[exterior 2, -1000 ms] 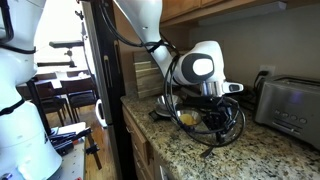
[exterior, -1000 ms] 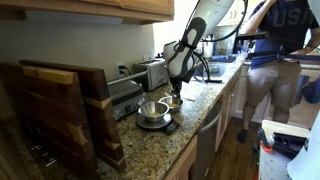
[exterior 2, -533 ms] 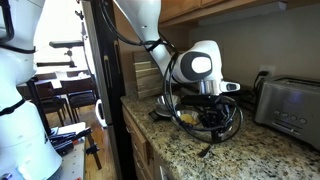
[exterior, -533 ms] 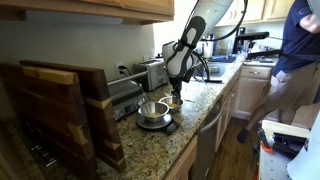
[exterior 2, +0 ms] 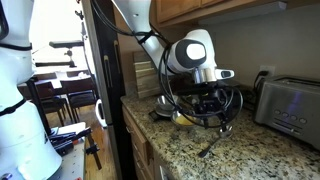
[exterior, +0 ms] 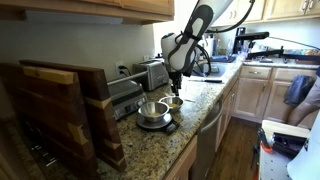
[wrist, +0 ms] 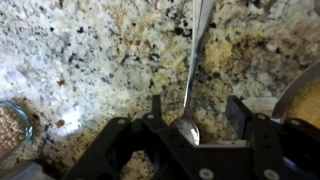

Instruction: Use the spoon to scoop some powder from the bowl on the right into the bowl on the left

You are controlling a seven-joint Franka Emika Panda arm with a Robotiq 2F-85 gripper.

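The metal spoon [wrist: 192,80] lies flat on the speckled granite counter, handle pointing away. It shows as a thin dark line in an exterior view [exterior 2: 214,141]. My gripper [wrist: 196,102] hangs open above its scoop end, fingers apart on either side and not touching it. In both exterior views the gripper [exterior: 175,82] [exterior 2: 208,105] is lifted off the counter. A glass bowl [wrist: 10,128] of pale powder sits at the left edge of the wrist view. A bowl [wrist: 303,100] of yellowish powder is at the right edge. A metal bowl [exterior: 152,109] and a smaller bowl [exterior: 175,101] stand below the gripper.
A toaster [exterior: 152,72] [exterior 2: 288,105] stands against the back wall. Wooden boards [exterior: 60,110] fill the near end of the counter. Black cables [exterior 2: 232,105] loop around the gripper. The counter edge [exterior: 205,110] drops to the cabinets.
The jaws went from shut to open and the gripper rose off the counter. The spoon now lies free on the granite. The person in the background has almost left the view.
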